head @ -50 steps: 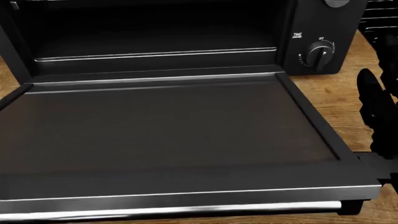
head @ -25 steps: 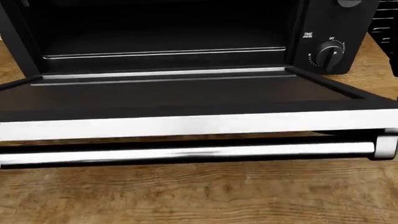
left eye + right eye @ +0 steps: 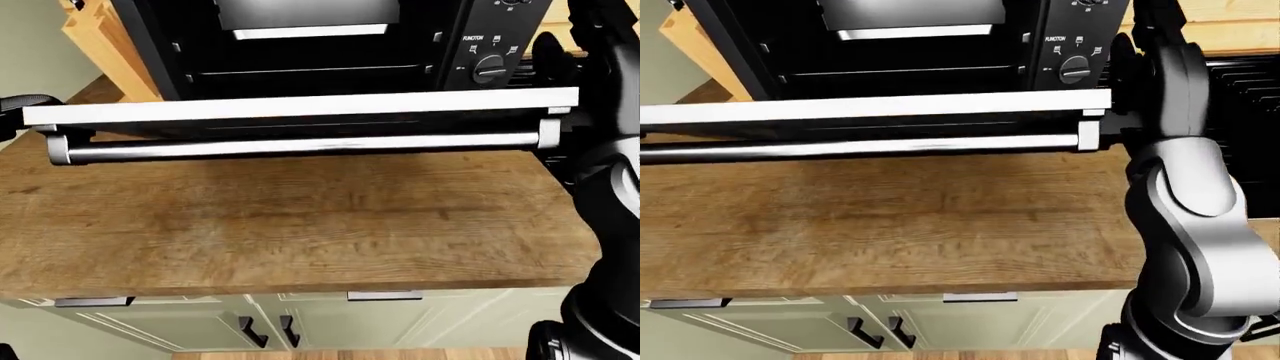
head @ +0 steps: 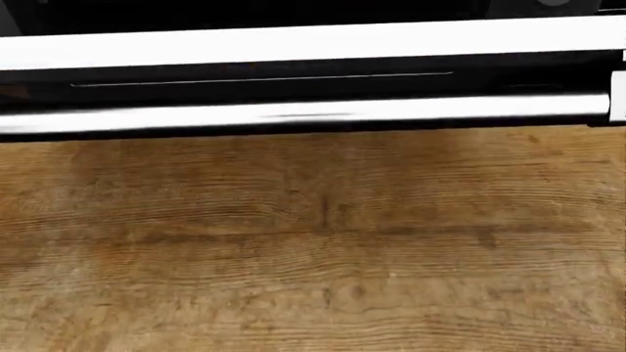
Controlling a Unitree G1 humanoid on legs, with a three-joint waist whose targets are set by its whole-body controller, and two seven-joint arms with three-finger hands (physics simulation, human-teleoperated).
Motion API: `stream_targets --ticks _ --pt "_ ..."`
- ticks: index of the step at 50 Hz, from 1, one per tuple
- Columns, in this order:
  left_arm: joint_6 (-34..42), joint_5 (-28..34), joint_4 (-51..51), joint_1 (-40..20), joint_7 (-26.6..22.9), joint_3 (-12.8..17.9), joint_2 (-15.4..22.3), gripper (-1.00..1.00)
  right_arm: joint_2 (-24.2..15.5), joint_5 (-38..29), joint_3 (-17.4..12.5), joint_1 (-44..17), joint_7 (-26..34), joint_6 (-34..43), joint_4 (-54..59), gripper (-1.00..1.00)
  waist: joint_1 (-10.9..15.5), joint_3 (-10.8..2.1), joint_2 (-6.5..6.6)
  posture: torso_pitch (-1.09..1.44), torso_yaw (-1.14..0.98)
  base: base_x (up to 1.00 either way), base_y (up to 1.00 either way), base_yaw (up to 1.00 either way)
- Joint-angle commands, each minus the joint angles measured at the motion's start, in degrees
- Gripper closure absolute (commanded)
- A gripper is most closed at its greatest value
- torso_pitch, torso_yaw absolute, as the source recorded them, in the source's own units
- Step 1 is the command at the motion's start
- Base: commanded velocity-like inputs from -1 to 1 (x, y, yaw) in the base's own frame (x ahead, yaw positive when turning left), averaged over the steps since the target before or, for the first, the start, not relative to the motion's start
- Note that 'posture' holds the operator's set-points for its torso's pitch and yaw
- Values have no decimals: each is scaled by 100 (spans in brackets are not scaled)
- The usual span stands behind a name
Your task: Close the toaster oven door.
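Right hand [image 3: 555, 60] sits at about two o'clock in the left-eye view, a dark shape beside the right end of the toaster oven door [image 3: 300, 106]; its fingers are lost against the black oven body, so I cannot tell whether they are spread or curled, nor whether they touch the door. A dark shape at nine o'clock on the frame edge may be the left hand [image 3: 18, 105], level with the door's left end; its state cannot be read either.

The door hangs roughly level, seen edge-on as a pale strip, with the handle bar [image 3: 300, 146] just below it and the toaster oven [image 3: 300, 45] cavity open at twelve o'clock. A control knob [image 3: 489, 68] sits on the panel at one o'clock. All of it rests on the wooden table [image 3: 300, 225].

My judgement: the door is only partly raised. If the push comes from one end alone, the hand may slip off the edge and the door drop open, or the light oven could slide across the table.
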Motion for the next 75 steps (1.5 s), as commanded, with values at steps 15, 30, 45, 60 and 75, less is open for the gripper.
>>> stream_targets --ticks 15,30,45,60,75 --pt "-296 320 50 -36 -47 185 174 -100 -178 -126 205 -990 39 -491 405 -100 -1 -156 13 0 0 0 0 0" --pt "-460 743 -110 189 -185 174 -91 -100 -208 -370 354 -1442 164 -704 889 -100 -7 -139 32 0 0 0 0 0" --pt "-90 684 -461 362 -279 434 -187 -100 -268 -494 350 -1628 265 -784 1124 -100 -11 -122 45 0 0 0 0 0" --pt "389 526 -1439 658 -225 476 -589 -100 -311 -580 390 -1797 322 -858 1332 -100 -13 -114 53 0 0 0 0 0" --pt "1075 117 -2742 971 137 655 -1052 -100 -339 -669 403 -1905 387 -897 1452 -100 -21 -95 42 0 0 0 0 0"
